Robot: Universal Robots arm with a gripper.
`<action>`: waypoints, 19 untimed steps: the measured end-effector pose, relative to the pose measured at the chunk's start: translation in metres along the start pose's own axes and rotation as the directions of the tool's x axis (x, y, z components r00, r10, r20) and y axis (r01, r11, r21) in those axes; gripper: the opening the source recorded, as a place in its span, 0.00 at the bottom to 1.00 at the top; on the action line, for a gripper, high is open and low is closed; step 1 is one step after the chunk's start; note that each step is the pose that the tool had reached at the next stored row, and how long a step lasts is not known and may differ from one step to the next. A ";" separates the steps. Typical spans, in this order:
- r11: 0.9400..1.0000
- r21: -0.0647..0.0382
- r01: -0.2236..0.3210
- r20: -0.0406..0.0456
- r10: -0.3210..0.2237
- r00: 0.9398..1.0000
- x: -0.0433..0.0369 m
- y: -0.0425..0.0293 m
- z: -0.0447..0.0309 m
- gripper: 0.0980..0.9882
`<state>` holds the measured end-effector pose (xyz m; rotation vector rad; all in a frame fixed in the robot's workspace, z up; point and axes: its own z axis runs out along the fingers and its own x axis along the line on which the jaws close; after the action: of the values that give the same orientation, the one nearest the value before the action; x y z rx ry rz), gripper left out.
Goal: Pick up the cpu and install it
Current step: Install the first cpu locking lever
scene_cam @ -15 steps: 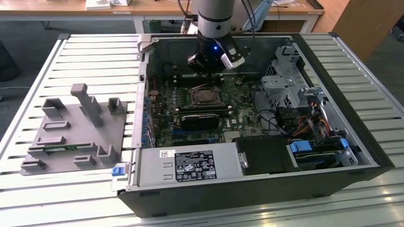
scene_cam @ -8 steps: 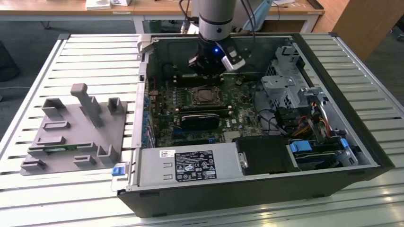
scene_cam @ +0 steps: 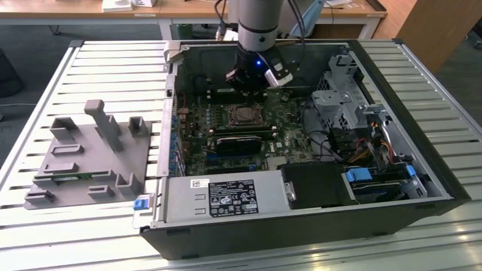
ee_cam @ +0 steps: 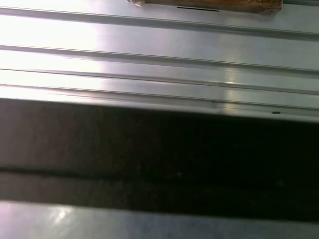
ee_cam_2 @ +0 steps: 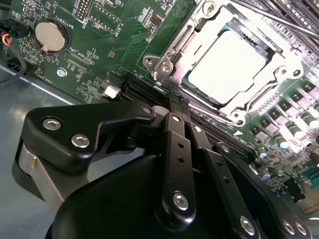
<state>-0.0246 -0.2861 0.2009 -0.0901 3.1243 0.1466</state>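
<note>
Hand (ee_cam_2: 177, 102): your black fingers sit pressed together, gripping nothing, above the green motherboard (ee_cam_2: 114, 40).
CPU: your shiny silver-grey square chip (ee_cam_2: 227, 62) lies seated in its metal socket frame (ee_cam_2: 167, 62).

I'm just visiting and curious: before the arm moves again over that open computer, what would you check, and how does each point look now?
1. The cpu lies in its socket: ok, its silver top sits inside the metal frame.
2. Seated flat: cannot tell.
3. Gripper free of the cpu: ok, its fingers are together beside the socket and hold nothing.
4. Socket frame latched: cannot tell.
5. Arm clear of the case wall: ok in the exterior view.
</note>
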 end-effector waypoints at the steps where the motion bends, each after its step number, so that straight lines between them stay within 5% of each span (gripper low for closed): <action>1: 1.000 0.000 0.000 0.000 0.000 1.000 0.0000 -0.0001 0.0004 0.01; 19: 1.000 0.006 0.000 0.000 0.000 1.000 0.0000 0.0000 -0.0005 0.01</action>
<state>-0.0245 -0.2861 0.2014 -0.0904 3.1249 0.1372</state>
